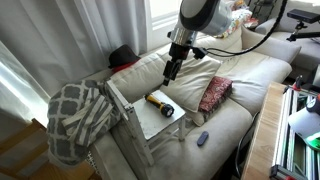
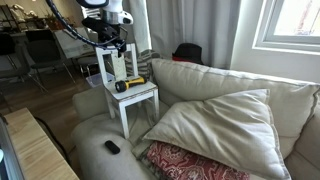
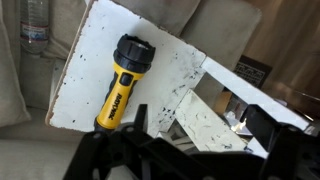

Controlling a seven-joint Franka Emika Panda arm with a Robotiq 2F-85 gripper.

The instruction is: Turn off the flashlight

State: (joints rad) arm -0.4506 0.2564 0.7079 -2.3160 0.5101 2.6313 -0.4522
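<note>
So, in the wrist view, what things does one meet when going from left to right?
Clear plastic water bottle, yellow flashlight with black head, white speckled frame bars.

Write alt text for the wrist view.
A yellow flashlight with a black head lies on a white, speckled chair seat. The dark gripper fills the lower edge near the flashlight's tail.

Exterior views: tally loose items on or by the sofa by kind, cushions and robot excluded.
Flashlight: 1
Dark remote-like object: 1
Checked blanket: 1
White chair: 1
Black object on the backrest: 1
Total: 5
</note>
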